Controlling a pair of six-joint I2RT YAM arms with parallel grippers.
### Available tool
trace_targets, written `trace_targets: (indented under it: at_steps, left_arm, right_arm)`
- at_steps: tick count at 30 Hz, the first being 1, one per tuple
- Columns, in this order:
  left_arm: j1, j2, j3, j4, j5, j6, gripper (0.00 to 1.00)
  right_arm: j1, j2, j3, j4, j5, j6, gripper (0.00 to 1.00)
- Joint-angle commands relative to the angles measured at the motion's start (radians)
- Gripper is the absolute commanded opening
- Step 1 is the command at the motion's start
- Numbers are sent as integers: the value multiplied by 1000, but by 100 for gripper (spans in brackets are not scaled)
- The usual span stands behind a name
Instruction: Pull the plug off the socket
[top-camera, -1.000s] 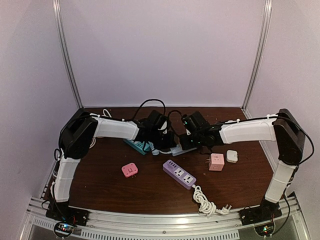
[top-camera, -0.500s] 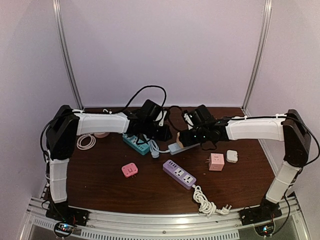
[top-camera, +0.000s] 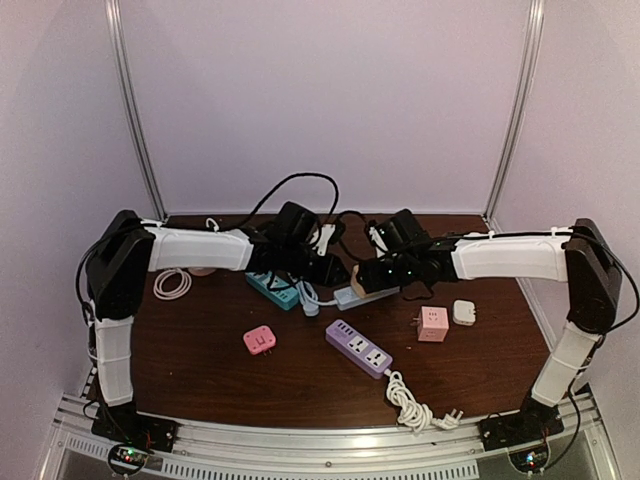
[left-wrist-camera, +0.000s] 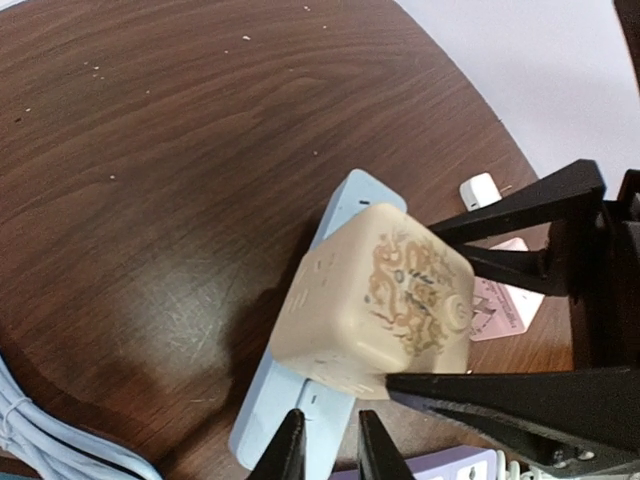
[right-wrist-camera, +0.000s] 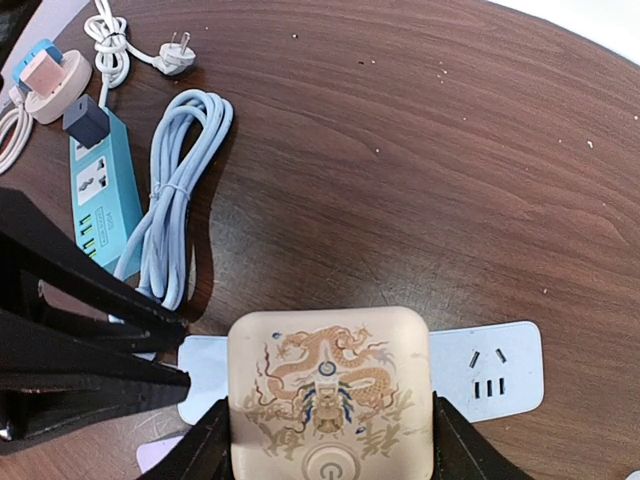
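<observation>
Plug (right-wrist-camera: 330, 385), a cream cube, is clamped between the right gripper's (right-wrist-camera: 328, 445) fingers, over the pale strip (right-wrist-camera: 485, 370). The left gripper (left-wrist-camera: 328, 450), fingers narrowly apart, hangs at the strip's end; whether it holds anything is unclear.

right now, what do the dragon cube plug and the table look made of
Cube plug: probably cream plastic, matte, judging by its rounded moulded corners and printed dragon. Table: dark wood or wood-look laminate, with visible grain and a faint sheen.

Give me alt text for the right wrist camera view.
The right gripper clamps a beige cube plug with a dragon design, above a pale power strip on a brown table. A teal strip and coiled cable lie upper left.
</observation>
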Motion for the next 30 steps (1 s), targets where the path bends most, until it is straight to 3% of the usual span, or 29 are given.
trace_targets:
  at_steps: [1, 9, 18, 30]
  left_arm:
    - [12, 30, -25, 171, 125, -187, 18]
    - [16, 150, 26, 195, 142, -339, 16]
    - [25, 215, 29, 243, 180, -463, 13]
    - [25, 308, 112, -40, 93, -452, 9]
  right_arm:
    - [7, 20, 20, 88, 34, 97, 18]
    - [32, 66, 7, 145, 156, 140, 17]
    - [33, 76, 0, 165, 161, 157, 17]
    - [61, 55, -17, 181, 189, 110, 15]
